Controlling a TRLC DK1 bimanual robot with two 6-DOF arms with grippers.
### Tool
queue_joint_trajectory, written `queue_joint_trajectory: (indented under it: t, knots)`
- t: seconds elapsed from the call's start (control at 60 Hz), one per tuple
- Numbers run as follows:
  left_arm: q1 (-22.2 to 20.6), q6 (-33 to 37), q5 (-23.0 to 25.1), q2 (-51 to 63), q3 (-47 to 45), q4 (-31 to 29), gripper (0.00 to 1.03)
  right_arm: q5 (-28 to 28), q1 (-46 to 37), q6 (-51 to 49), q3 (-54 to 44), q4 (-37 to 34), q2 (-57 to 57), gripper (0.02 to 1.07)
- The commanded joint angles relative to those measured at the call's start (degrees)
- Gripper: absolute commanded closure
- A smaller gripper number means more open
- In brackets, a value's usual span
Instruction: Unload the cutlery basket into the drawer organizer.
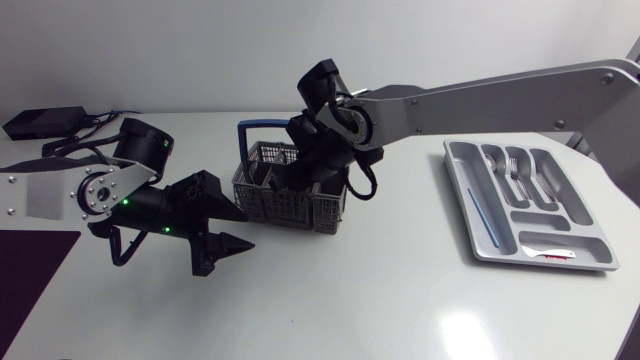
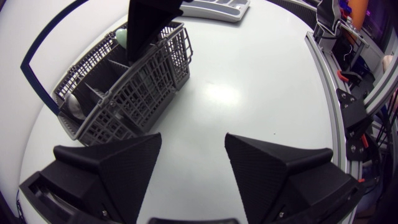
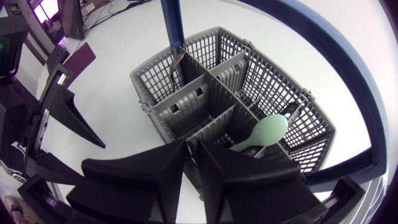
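Observation:
The grey mesh cutlery basket (image 1: 295, 200) with its blue handle (image 1: 245, 140) stands mid-table. My right gripper (image 1: 285, 178) reaches down into it from the right. In the right wrist view its fingers (image 3: 143, 180) stand almost together inside a near compartment of the basket (image 3: 205, 81). A thin grey sliver shows in the slit; I cannot tell if it is cutlery or a divider. A pale green spoon (image 3: 264, 132) lies beside them. My left gripper (image 1: 225, 235) hovers open and empty just left of the basket (image 2: 124, 87). The grey drawer organizer (image 1: 470, 205) sits at right.
The organizer holds forks (image 1: 515, 170), a blue-handled piece (image 1: 482, 215) and a red-marked knife (image 1: 550, 255). A black device (image 1: 45, 122) lies at the back left, and a dark mat (image 1: 30, 270) at the left edge. Bare white table lies between basket and organizer.

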Motion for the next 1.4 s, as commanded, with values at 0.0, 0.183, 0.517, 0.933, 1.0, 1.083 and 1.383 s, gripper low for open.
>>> queue_joint_trajectory:
  t: [0.0,0.183,0.517,0.933,1.0,1.083,1.383]
  knots:
    - [-0.6,1.6,0.6,0.8,-1.9,0.3,0.32,-0.1,0.3,1.9,-1.8,1.0,0.9,0.94]
    - [-1.3,1.6,0.6,0.8,-1.9,0.3,0.32,-2.4,-0.6,2.9,-2.7,1.9,-0.3,0.97]
    - [-2.3,1.4,0.6,0.2,-2.2,0.3,0.32,-5.6,-1.9,4.2,-4.4,3.2,-2.1,1.00]
    - [-3.7,0.8,0.5,-0.5,-2.3,0.3,0.32,-9.9,-3.9,6.2,-6.8,5.6,-5.0,1.00]
    - [-3.8,0.8,0.5,-0.5,-2.3,0.3,0.32,-10.8,-4.2,6.5,-7.1,5.8,-5.5,1.00]
    - [-3.9,0.6,0.5,-0.5,-2.3,0.3,0.32,-13.0,-5.0,7.2,-7.2,5.8,-5.5,1.00]
    - [-4.3,0.3,0.4,-0.5,-2.4,0.3,0.32,-19.8,-7.5,9.8,-7.5,6.5,-8.7,1.00]
